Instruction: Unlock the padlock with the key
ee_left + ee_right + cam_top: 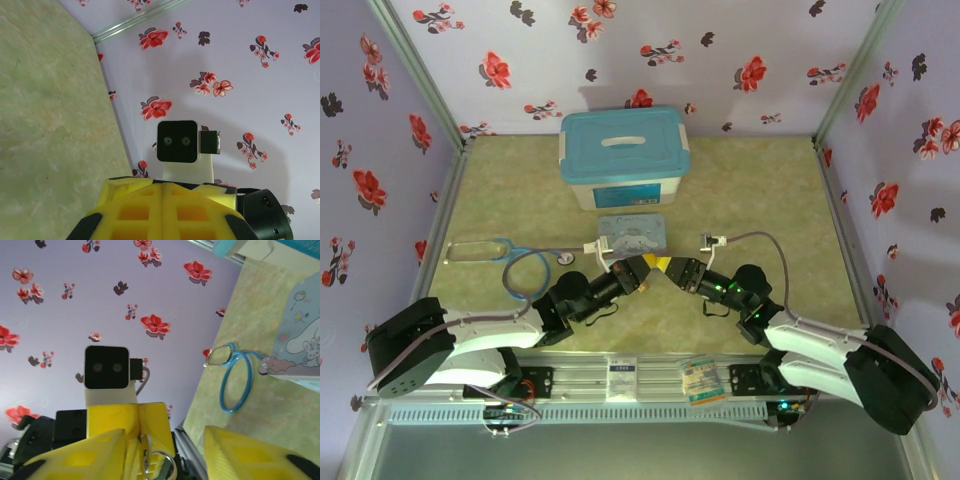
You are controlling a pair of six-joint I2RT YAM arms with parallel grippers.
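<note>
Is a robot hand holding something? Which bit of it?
The left gripper is shut on a small silver thing, probably the key, gripped at one end, with the rest dangling free. The right gripper is open and holds nothing.

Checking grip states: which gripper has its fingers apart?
The right gripper: a clear gap separates its yellow fingers, whereas those of the left gripper are pressed together along one seam.
</note>
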